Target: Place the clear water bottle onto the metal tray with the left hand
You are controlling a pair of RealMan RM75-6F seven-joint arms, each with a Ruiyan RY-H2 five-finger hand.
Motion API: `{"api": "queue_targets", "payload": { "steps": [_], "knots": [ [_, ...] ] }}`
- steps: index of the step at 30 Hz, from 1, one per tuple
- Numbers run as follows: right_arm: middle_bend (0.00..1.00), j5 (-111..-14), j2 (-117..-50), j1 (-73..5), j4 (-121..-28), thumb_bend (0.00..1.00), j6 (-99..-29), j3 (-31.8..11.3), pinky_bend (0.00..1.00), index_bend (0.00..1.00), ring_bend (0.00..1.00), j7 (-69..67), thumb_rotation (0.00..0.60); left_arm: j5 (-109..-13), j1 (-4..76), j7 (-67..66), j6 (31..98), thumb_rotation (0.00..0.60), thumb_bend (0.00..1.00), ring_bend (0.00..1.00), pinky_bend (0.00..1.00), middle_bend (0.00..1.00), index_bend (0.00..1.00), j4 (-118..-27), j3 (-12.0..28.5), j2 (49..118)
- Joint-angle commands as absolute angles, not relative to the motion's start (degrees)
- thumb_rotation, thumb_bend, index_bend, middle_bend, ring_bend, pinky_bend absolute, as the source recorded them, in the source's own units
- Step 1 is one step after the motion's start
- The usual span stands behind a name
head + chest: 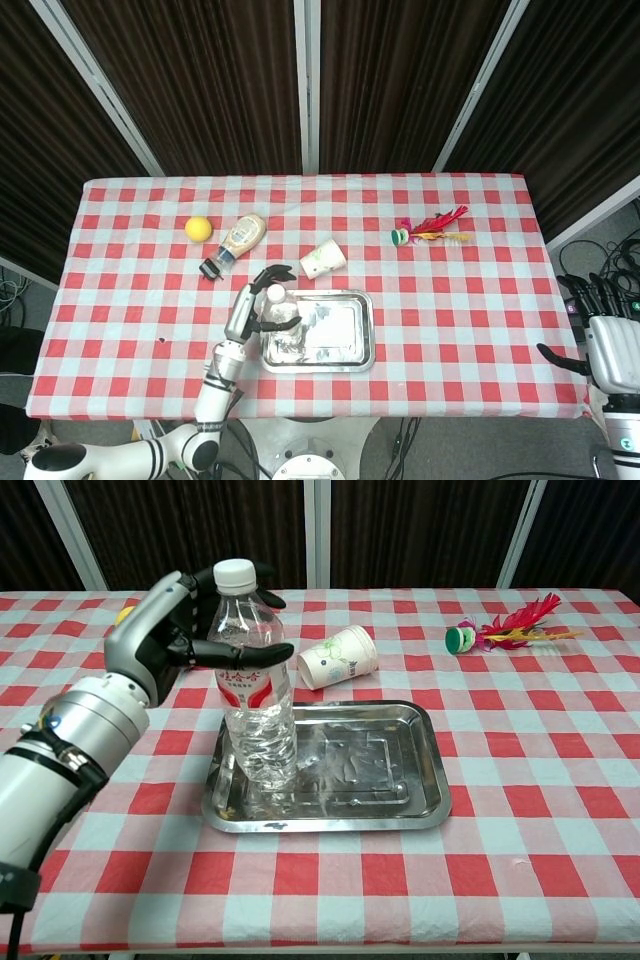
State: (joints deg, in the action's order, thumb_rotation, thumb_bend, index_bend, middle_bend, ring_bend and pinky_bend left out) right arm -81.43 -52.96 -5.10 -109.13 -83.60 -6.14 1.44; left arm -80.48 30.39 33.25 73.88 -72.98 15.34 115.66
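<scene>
The clear water bottle [258, 715] with a white cap and a red label stands upright on the left part of the metal tray [432, 780]. My left hand [160, 635] is at the bottle's upper left. Its fingers are spread around the neck, the thumb crossing in front and the others reaching behind the cap, and they seem to be off the bottle. From the head view the bottle [281, 315] is seen on the tray [366, 342] with the left hand [248, 300] beside it. My right hand [606, 332] hangs off the table's right edge with its fingers apart, holding nothing.
A paper cup [338, 656] lies on its side just behind the tray. A sauce bottle [238, 240] and a yellow ball [198, 228] lie at the back left. A red feathered shuttlecock [505, 628] lies at the back right.
</scene>
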Motion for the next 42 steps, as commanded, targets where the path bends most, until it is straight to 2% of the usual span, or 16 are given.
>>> {"api": "queue_targets", "payload": {
  "steps": [1,13,16,19,23,26,29,37,42],
  "knots": [
    [0.13,-81.3,-53.0,-5.2,-109.0,0.04,-83.3,-6.1,0.04,0.15,0.00,1.4,0.600,-81.2,30.2,30.4,75.6,0.600,0.04,0.32,0.38,0.43,0.30,-79.2,17.5,111.4],
    [0.13,-81.2,-53.4,-5.3,-109.0,0.04,-83.1,-6.0,0.04,0.15,0.00,2.2,0.600,-77.1,29.4,20.3,77.1,0.600,0.01,0.32,0.38,0.43,0.30,-102.5,26.6,97.2],
    [0.13,-81.3,-53.5,-5.4,-109.0,0.04,-82.9,-5.9,0.04,0.15,0.00,2.5,0.600,-74.8,30.1,17.5,76.7,0.600,0.00,0.32,0.38,0.43,0.30,-103.2,29.7,94.6],
    [0.13,-81.6,-53.5,-5.4,-109.1,0.04,-82.8,-5.7,0.04,0.15,0.00,2.4,0.600,-72.3,30.1,15.8,75.5,0.600,0.00,0.32,0.38,0.43,0.30,-100.4,31.1,91.7],
    [0.13,-81.9,-53.5,-5.3,-109.1,0.04,-82.8,-5.5,0.04,0.15,0.00,2.1,0.600,-72.5,28.1,14.0,74.2,0.600,0.03,0.32,0.38,0.43,0.35,-94.6,28.7,86.8],
    [0.13,-81.9,-53.5,-5.4,-109.0,0.04,-82.7,-5.5,0.04,0.15,0.00,2.1,0.600,-75.8,26.4,11.1,74.6,0.600,0.10,0.32,0.38,0.43,0.41,-89.2,25.3,82.7],
    [0.13,-81.6,-53.5,-5.5,-109.0,0.04,-82.3,-5.5,0.04,0.15,0.00,2.2,0.600,-78.8,24.3,6.4,76.2,0.600,0.17,0.32,0.36,0.43,0.42,-84.6,21.8,79.1],
    [0.13,-81.5,-53.8,-5.9,-109.1,0.04,-81.4,-5.2,0.04,0.15,0.00,3.1,0.600,-79.7,16.2,-8.5,79.0,0.600,0.21,0.26,0.32,0.40,0.41,-83.7,11.5,72.4],
    [0.13,-81.2,-54.3,-6.3,-108.9,0.04,-80.4,-4.9,0.04,0.15,0.00,4.0,0.600,-79.3,13.7,-10.2,78.8,0.600,0.21,0.26,0.31,0.38,0.39,-83.6,8.0,71.6]
  ]
}}
